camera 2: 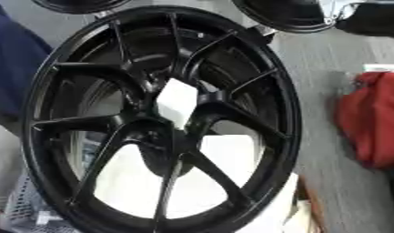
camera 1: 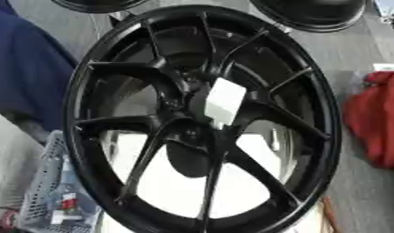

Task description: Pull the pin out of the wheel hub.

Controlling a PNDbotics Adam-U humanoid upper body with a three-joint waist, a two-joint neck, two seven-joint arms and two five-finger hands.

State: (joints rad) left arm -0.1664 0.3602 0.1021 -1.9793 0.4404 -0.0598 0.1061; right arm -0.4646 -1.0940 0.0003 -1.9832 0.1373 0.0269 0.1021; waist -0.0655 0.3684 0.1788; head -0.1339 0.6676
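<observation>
**Black wheel fills the frame, one robot hand partly showing**

So the big black alloy wheel [camera 1: 201,118] takes up pretty much everything here. It lies flat, face up toward the camera, with thin spokes fanning out from the hub [camera 1: 201,107] to the rim. Right over the hub there's a white, roughly rectangular piece [camera 1: 224,101] sitting slightly tilted; I honestly can't tell whether that's the pin, a tag or a sticker, and I can't make out any pin apart from it. Through the lower gaps between the spokes you see a bright white surface [camera 2: 224,157] beneath the wheel.

Only part of one of the robot's hands appears, at the top right of the right eye view, so I can't say whether they're released, clenched or grasping anything.

Around the wheel: a red fabric thing [camera 2: 369,120] lies well off to the wheel's right on the grey floor [camera 2: 327,68]. A dark blue cloth shape [camera 1: 24,68] sits just to the wheel's left. A light plastic basket [camera 1: 50,191] is by the wheel's lower left edge. Beyond the wheel's far edge, parts of two more black round objects [camera 1: 315,13] peek in.
</observation>
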